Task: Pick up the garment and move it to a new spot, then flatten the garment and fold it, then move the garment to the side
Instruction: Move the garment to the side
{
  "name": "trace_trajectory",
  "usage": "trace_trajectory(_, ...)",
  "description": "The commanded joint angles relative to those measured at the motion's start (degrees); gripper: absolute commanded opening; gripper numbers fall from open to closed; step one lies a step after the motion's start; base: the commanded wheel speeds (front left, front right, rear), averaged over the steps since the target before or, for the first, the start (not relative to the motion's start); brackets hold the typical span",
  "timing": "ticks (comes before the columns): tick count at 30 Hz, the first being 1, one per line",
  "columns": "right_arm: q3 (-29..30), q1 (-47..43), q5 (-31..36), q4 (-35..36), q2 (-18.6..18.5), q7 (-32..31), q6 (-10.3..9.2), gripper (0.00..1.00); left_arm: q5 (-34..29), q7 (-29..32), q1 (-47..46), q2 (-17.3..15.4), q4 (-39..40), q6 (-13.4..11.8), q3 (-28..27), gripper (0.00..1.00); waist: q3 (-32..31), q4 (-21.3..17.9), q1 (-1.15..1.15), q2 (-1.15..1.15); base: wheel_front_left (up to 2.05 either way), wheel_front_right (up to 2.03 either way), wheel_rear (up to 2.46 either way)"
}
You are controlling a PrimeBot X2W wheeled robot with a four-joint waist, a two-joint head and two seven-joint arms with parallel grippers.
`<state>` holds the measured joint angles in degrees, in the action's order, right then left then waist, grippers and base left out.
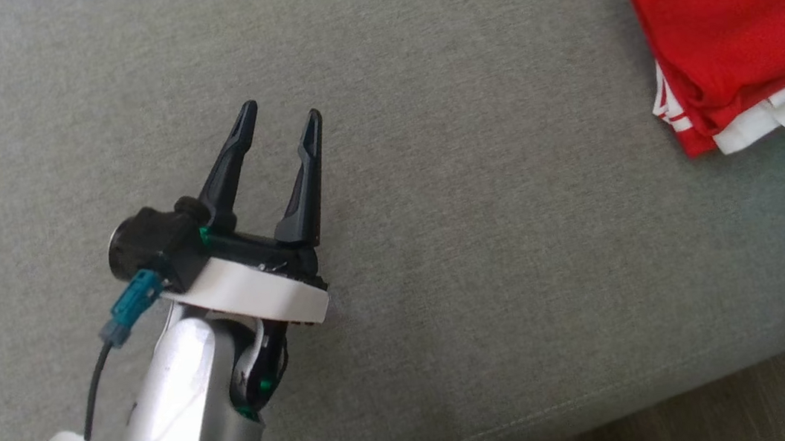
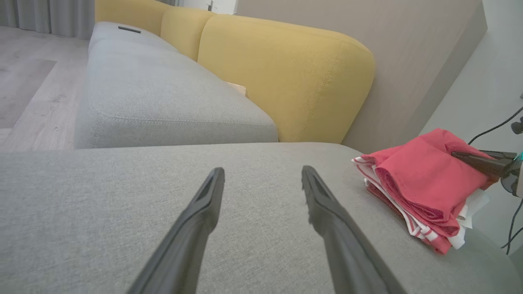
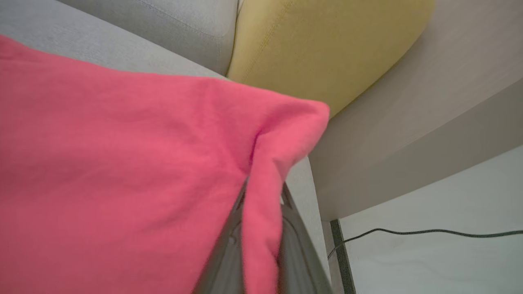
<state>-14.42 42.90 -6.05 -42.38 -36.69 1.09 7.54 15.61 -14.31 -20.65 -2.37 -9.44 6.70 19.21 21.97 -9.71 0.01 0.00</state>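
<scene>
The left claw is held wide open, well apart from the garment, and is carried on a silver forearm. The right claw is clamped on a fold at the garment's edge, with fabric pinched between its fingers.

The left gripper is holding its dark fingers spread wide over the grey sofa seat. To the right the folded red garment (white trim edging its layers) is lying there, with the right gripper nipping its upper fold.
</scene>
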Motion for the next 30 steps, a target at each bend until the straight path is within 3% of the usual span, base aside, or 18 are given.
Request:
trace_trajectory(1, 0.6, 0.24, 0.48, 0.64, -1.41, 0.46, -0.05, 0.0, -0.52, -0.69, -2.18, -0.51, 1.94, 0.32, -2.1, 1.0, 0.4, 0.34, -0.01, 0.0, 0.0, 0.0, 0.0)
trace_trajectory(3, 1.92, 0.02, 1.04, -0.31, -0.85, 0.72, -0.05, 0.01, -0.57, -0.69, -2.17, -0.51, 1.85, 0.41, -2.34, 1.0, 0.52, 0.42, -0.01, 0.0, 0.0, 0.0, 0.0)
trace_trajectory(4, 2.56, -0.03, 1.36, -0.64, -0.52, 0.94, -0.05, 0.89, -0.6, -0.69, -2.12, -0.51, 1.8, 0.45, -2.47, 1.0, 0.51, 0.41, -0.01, 0.0, 0.0, 0.0, 0.0)
trace_trajectory(5, 3.23, -0.07, 1.54, -0.91, -0.07, 1.18, -0.05, 1.0, -0.63, -0.69, -2.04, -0.51, 1.76, 0.48, -2.62, 1.0, 0.43, 0.34, -0.01, 0.0, 0.0, 0.0, 0.0)
trace_trajectory(17, 6.19, -1.33, 4.07, 1.65, 5.16, 3.46, -0.05, 1.0, 0.29, -0.69, 0.01, -0.51, 1.42, 0.69, -4.26, 1.0, -5.2, 0.16, -0.01, 0.0, 0.0, 0.0, 0.0)
trace_trajectory(30, 6.12, -10.22, -3.82, 18.4, 17.65, 4.74, -0.05, 1.0, 1.62, -0.69, 5.55, -0.51, 2.7, -0.28, -10.04, 1.0, -13.48, 2.21, -0.01, 0.0, 0.0, 0.0, 0.0)
